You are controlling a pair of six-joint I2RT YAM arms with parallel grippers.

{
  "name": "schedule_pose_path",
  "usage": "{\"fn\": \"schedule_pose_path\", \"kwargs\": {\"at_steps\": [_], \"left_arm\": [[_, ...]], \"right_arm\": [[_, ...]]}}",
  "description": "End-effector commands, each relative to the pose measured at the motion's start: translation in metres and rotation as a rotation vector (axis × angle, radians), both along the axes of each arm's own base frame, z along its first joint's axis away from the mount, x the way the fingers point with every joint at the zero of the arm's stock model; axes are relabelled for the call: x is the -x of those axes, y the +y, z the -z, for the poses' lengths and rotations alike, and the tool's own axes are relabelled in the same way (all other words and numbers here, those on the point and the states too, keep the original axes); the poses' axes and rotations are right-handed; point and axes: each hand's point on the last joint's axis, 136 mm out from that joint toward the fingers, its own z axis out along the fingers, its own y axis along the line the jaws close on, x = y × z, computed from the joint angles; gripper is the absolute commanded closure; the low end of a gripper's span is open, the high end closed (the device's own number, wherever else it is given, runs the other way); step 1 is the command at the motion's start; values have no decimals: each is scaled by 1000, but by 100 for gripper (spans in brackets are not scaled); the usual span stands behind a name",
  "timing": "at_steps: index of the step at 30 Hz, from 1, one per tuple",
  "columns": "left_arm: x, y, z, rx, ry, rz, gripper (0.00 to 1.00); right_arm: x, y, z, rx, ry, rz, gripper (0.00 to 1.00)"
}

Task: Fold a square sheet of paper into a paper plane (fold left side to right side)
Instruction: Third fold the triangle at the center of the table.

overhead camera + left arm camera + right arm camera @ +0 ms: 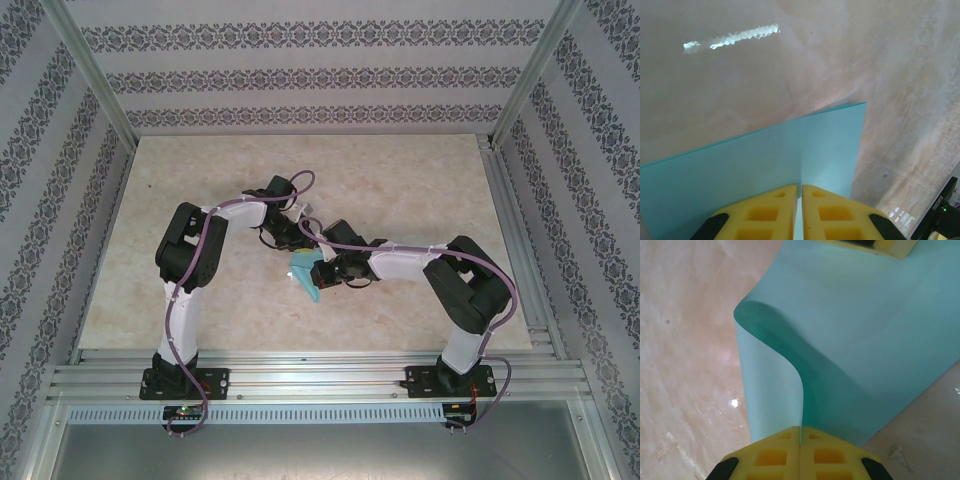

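Found broad bare table [420,170] at the far edge and both sides. Met a blocked centre: left gripper [801,189] and right gripper [801,431], both on the square sheet of paper [305,272], close together. Fenced by walls [300,80] on three sides.

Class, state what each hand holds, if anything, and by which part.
The turquoise paper sheet: left hand only presses down on it, right hand pinches one edge, where the sheet curls.

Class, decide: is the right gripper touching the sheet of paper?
Touching. The right wrist view shows the right gripper shut on the sheet of paper, whose curled edge disappears between its two yellow fingers.
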Motion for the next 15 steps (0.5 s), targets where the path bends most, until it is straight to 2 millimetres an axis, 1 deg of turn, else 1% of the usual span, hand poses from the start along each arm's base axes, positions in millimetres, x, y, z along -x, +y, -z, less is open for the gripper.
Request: {"fn": "schedule_pose_path", "kwargs": {"at_steps": [1, 7, 15], "left_arm": [[12, 5, 28, -83, 39, 27, 88], [12, 5, 30, -84, 41, 29, 88], [13, 5, 30, -88, 40, 31, 89]], "right_arm": [[-10, 1, 0, -17, -3, 28, 100], [-13, -1, -1, -14, -5, 31, 100], [-6, 0, -2, -24, 9, 28, 100]]}}
